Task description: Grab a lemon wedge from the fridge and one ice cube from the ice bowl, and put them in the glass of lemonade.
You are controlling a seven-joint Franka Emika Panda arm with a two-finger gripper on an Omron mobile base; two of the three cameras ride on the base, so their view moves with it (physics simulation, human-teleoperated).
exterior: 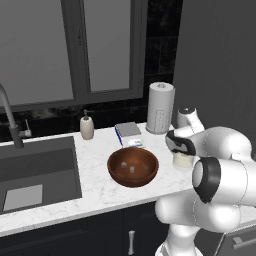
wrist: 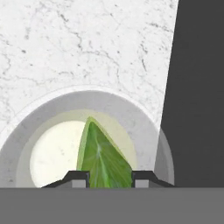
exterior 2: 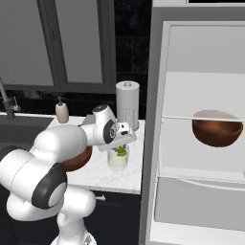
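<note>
The lemon wedge (wrist: pixel 105 157) sits pinched in the gripper (wrist: pixel 111 177) directly over the glass of lemonade (wrist: pixel 87 144); it should release only while centred inside the rim.

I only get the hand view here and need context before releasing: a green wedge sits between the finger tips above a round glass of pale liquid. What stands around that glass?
Observer: The short clear glass of lemonade stands on the white marble counter, beside the open grey fridge.
Operator: Where is the ice?
Observer: In the wide dark-brown wooden ice bowl, next to the glass on the sink side; whitish cubes show inside.
Operator: Is the gripper over the glass?
Observer: Yes; the gripper hangs right above it, with the yellow-green lemon wedge at the rim.
</note>
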